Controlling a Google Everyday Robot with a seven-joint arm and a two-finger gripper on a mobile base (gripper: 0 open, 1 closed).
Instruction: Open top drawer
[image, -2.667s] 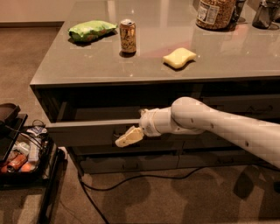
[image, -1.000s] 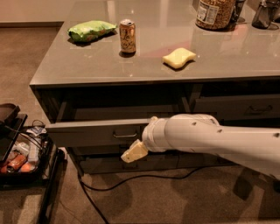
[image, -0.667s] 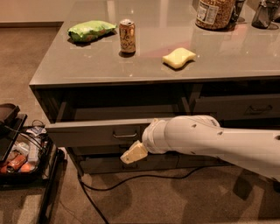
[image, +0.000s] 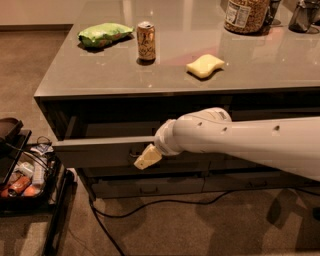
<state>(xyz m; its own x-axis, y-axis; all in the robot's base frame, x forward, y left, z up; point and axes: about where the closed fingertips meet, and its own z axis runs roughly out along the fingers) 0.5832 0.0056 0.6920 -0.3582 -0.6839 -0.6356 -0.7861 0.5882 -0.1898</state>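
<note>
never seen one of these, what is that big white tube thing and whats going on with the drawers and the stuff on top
The white tube is a robot's arm, reaching in from the right. Its yellowish tip is the gripper, the part that grasps things. It sits against the front of the top drawer, near its middle. That drawer stands partly pulled out of the grey counter. The gripper is open and not gripping anything. There is only one view, looking down at the counter from in front. On top are a green bag, an upright drink can, a yellow sponge and a jar at the back.
</note>
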